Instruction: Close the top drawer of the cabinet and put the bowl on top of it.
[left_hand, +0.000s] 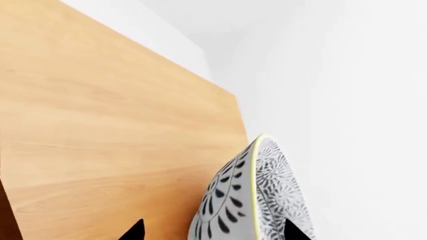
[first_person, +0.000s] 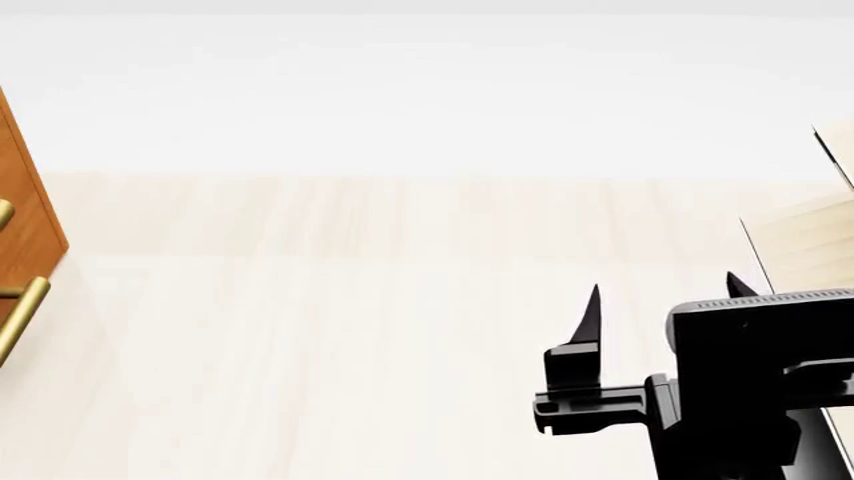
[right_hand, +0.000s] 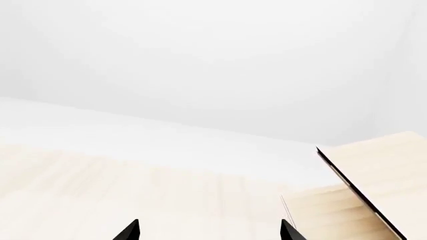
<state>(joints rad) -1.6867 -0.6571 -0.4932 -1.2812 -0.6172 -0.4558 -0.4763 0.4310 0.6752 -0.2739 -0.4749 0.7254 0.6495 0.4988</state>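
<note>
The left end effector (left_hand: 213, 232) shows only as two dark fingertips at the edge of its wrist view, set wide apart, with the bowl (left_hand: 257, 200) between them, one fingertip overlapping its patterned outer wall. Whether the tips are actually pressing on the bowl cannot be told. The bowl is tipped on edge, its cream rim turned sideways, just above the cabinet's (left_hand: 113, 130) flat wooden top, near the corner by the white wall.

The right end effector (first_person: 661, 290) hangs over pale floor with its fingers apart and nothing between them. A pale wooden rack (right_hand: 380, 180) stands beside it.

In the head view only a sliver of cabinet front and its brass handles (first_person: 20, 310) appear, so the top drawer's position cannot be judged.

The likely risk: let go while tilted, the bowl could roll off the nearby edge.
</note>
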